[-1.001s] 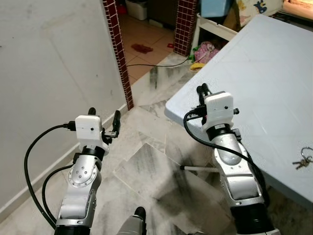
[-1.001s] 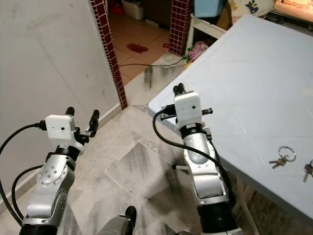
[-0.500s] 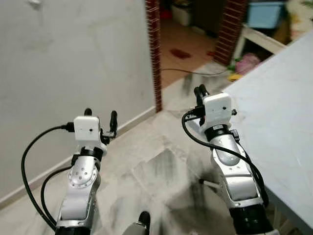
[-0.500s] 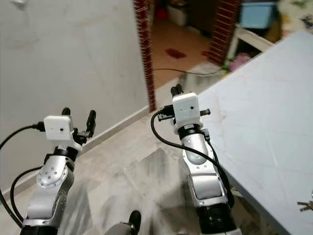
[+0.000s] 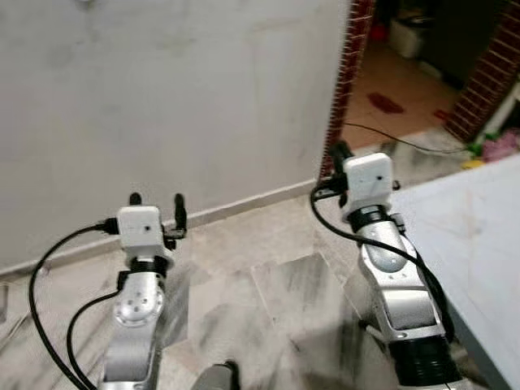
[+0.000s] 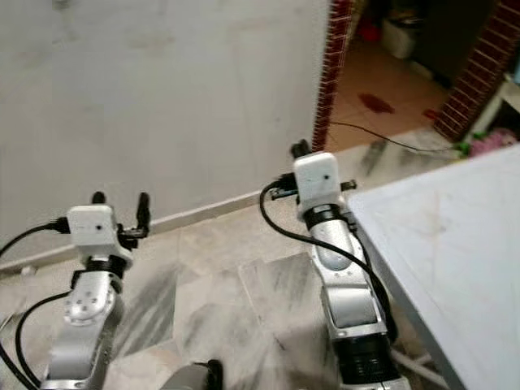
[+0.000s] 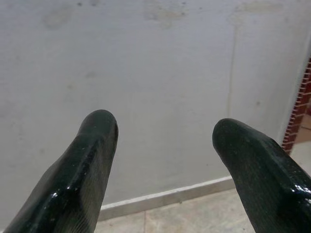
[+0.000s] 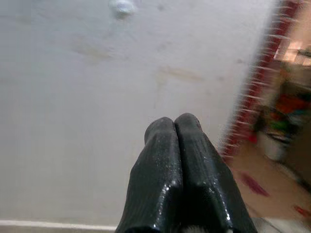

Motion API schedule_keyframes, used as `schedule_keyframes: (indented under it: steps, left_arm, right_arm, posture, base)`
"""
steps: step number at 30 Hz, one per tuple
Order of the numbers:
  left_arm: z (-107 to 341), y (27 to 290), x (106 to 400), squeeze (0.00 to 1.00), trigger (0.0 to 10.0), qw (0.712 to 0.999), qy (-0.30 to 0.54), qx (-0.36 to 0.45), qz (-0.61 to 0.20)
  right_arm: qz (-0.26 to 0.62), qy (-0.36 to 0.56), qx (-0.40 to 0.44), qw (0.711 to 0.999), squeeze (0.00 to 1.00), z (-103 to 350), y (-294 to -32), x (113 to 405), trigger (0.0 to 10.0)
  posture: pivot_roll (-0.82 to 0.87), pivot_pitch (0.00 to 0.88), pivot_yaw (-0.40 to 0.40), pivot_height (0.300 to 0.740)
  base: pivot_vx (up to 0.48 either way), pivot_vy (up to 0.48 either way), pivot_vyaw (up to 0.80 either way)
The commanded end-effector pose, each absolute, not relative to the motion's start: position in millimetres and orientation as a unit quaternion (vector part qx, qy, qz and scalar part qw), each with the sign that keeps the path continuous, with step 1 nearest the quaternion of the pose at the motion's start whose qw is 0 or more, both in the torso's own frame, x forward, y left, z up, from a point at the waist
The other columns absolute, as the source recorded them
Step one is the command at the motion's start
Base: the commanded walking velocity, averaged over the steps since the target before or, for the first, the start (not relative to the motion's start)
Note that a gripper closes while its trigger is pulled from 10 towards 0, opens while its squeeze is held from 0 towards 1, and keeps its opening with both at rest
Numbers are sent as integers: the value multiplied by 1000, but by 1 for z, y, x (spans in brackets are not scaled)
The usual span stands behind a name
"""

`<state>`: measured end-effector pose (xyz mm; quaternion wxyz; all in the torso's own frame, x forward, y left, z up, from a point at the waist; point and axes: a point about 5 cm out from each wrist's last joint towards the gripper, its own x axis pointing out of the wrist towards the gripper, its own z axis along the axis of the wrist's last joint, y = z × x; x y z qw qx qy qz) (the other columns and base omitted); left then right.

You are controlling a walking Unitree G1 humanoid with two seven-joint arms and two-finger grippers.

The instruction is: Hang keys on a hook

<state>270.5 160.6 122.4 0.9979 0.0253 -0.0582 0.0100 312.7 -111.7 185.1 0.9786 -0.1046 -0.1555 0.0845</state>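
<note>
Since the right pincer (image 8: 174,127) is pressed shut on nothing and the left pincer (image 7: 163,133) is spread wide and empty before the wall (image 5: 162,97), no keys are carried; with the counter (image 6: 439,244) beside, they may be left behind. Keys cannot be made out; a pale knob (image 8: 121,7), possibly the hook, is blurred.

- Grey plaster wall (image 5: 162,97) across the upper left.
- Marble-tiled floor (image 5: 268,292) below.
- Red brick pillar (image 5: 345,73) at upper right.
- Pale bench (image 6: 455,244) at lower right.
</note>
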Motion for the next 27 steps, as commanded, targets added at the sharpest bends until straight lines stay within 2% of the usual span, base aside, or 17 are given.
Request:
schedule_keyframes:
  steps: [1, 12, 18, 27]
  left_arm:
    - [126, 161, 267, 0, 10000, 998, -62, 14, -12]
    - [114, 165, 232, 0, 10000, 997, -19, 24, -75]
    - [115, 154, 224, 0, 10000, 991, -13, 54, -124]
    - [105, 146, 226, 0, 10000, 988, 15, 31, -150]
  right_arm:
    - [98, -162, -107, 976, 0, 187, -107, 312, 10000]
    - [106, -157, -107, 976, 0, 185, -105, 312, 10000]
    - [123, -157, -109, 974, 0, 186, -100, 313, 10000]
    - [111, -156, -109, 975, 0, 186, -103, 315, 10000]
  posture:
    - [16, 143, 10, 740]
    - [41, 158, -13, 740]
    - [51, 166, -23, 740]
    - [37, 160, -11, 740]
  base:
    - [0, 0, 800]
    - [0, 0, 800]
    - [0, 0, 800]
    - [0, 0, 800]
